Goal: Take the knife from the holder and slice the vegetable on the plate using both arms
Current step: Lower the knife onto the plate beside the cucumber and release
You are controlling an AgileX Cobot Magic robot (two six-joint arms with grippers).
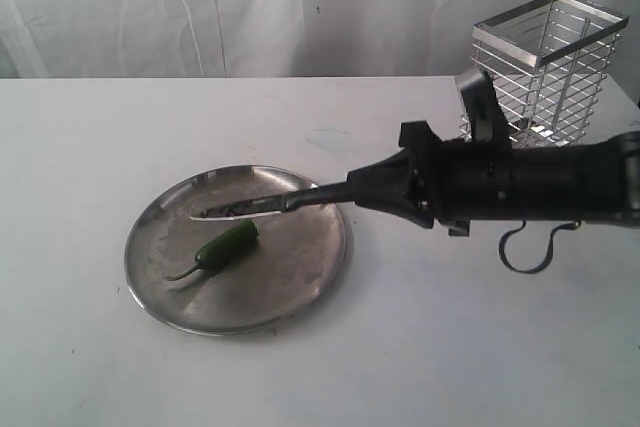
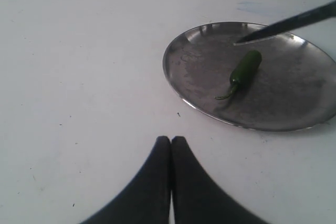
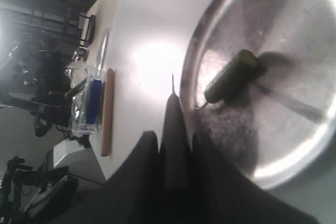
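Green and slick, the pepper (image 1: 228, 246) may roll, so we should pin its stem end with the left fingers (image 2: 155, 182), now pressed together, while the right fingers (image 3: 137, 192) pinch the knife (image 1: 262, 206).

Bright, soft, even light on a white table (image 1: 90, 347). In the right wrist view, glare bleaches the table just ahead of the dark, blurred fingers (image 3: 139, 171); the knife (image 3: 175, 129) throws a faint shadow across the shiny plate (image 3: 294, 150).

Lab, white backdrop (image 1: 200, 7), cluttered equipment (image 3: 37, 77)
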